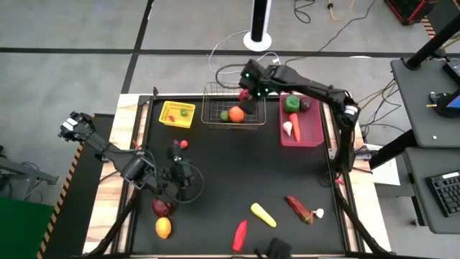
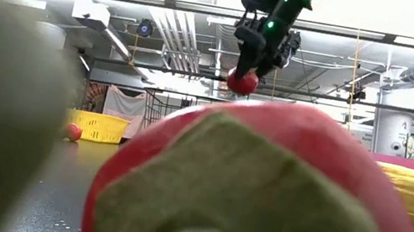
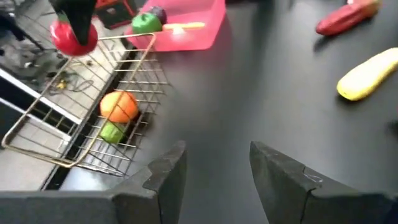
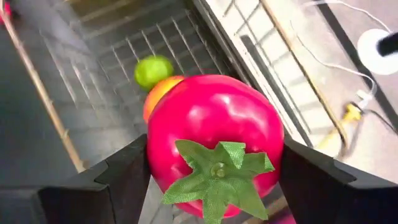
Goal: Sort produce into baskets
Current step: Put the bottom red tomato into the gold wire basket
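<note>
1. The right gripper [image 4: 214, 155] clamped a red tomato [image 4: 214, 140] between its fingers
2. Directly beneath lay the wire basket [image 1: 215, 90], holding an orange [image 1: 236, 114] and a lime [image 1: 225, 116]
3. The left gripper [image 3: 214, 165] hung open over bare table, well apart

Black table top [image 1: 237, 187] with pale wooden edging, standing on grey floor crossed by dark lines. White fan pedestal [image 1: 259, 29] behind table, white cable [image 1: 223, 44] trailing from its round base. Second desk at right side carrying black keyboard [image 1: 444, 194]. Papers [image 1: 381, 169] lying beside table edge. In low view, ceiling pipes [image 2: 194, 45] and strip lights overhead, white sheet [image 2: 121, 103] draped far back
</note>
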Tool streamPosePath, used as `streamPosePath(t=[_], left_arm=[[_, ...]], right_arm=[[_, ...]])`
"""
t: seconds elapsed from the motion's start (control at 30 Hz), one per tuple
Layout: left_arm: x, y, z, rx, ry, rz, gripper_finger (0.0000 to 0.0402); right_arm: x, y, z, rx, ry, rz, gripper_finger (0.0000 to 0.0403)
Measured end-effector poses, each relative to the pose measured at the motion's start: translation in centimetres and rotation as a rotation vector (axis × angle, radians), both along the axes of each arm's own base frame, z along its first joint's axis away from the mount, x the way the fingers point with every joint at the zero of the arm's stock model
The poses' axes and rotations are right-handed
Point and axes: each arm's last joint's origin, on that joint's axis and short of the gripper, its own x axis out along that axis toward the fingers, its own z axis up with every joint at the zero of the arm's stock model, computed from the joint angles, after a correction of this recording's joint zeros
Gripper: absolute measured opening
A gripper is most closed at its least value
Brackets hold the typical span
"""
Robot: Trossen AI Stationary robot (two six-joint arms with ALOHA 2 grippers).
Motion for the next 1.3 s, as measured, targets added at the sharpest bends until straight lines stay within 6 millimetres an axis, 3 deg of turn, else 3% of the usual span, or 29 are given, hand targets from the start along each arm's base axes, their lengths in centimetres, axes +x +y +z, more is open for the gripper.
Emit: streamPosePath(t=[0.17, 0.57, 1.03, 1.3], left_arm=[[0.1, 0.2, 0.1, 0.019, -0.034, 0.049, 0.0159], [0.3, 0.7, 0.1, -0.022, -0.060, 0.097, 0.0159], [0.3, 0.7, 0.1, -0.025, -0.061, 0.099, 0.0159], [0.3, 0.7, 0.1, -0.022, -0.058, 0.100, 0.0159]], right_arm=[[0.8, -1.7, -0.7, -0.009, -0.078, 0.056, 0.0290], [1.5, -3.5, -5.1, 0.016, 0.072, 0.094, 0.0290], [1.7, -5.3, -8.5, 0.002, 0.188, -0.004, 0.0290], [1.9, -5.6, -9.7, 0.032, 0.184, -0.152, 0.0290]])
